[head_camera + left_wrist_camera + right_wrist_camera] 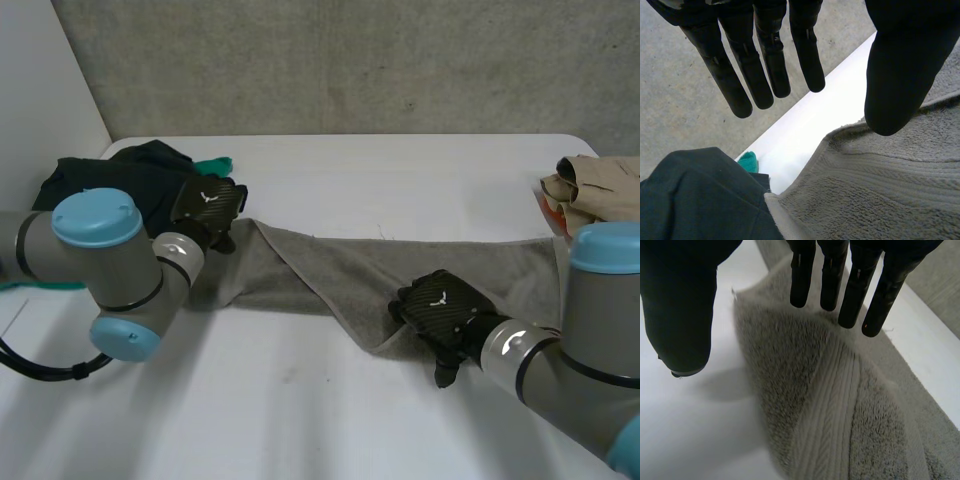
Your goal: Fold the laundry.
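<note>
The grey towel lies stretched across the desk, the left hand released, fingers straight, at its end beside dark clothes, the right hand also released over its near corner.

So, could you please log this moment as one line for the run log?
left hand: open, at grey towel left end | right hand: open, over towel's near corner | fold: unfinished

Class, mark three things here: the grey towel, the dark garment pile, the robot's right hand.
grey towel (330, 266), head view, its flat middle.
dark garment pile (128, 172), head view, its upper folds.
right hand (445, 305), head view, the back of the hand.
</note>
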